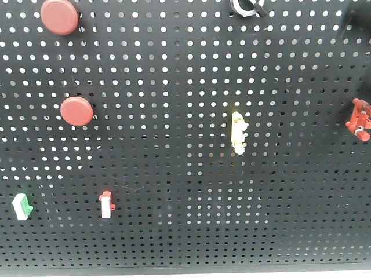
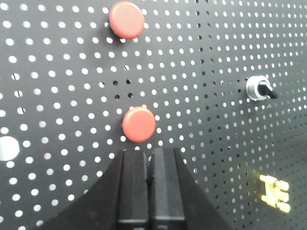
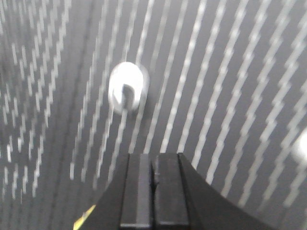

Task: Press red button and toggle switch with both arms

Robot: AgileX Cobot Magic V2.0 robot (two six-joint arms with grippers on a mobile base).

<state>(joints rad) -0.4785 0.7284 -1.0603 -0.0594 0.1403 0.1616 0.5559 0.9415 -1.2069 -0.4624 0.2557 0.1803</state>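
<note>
Left wrist-mounted view is showing the lower red button point(image 2: 138, 124) sitting on the pegboard point(image 2: 57, 96) just above and slightly left of the left gripper point(image 2: 149, 154), whose fingers are lying pressed together, holding nothing. Right wrist-mounted view (badly blurred) is showing a pale round switch point(image 3: 128, 90) lying above and a little left of the right gripper point(image 3: 153, 158), its fingers likewise shut and empty. Each arm is facing its own target, so a push forward and slightly upward is looking like the coming move.

Black pegboard point(image 1: 174, 229) carries 1 yellow fitting point(image 1: 238, 132), 1 green rocker point(image 1: 22, 207), 1 red clip point(image 1: 359, 119) far right.
</note>
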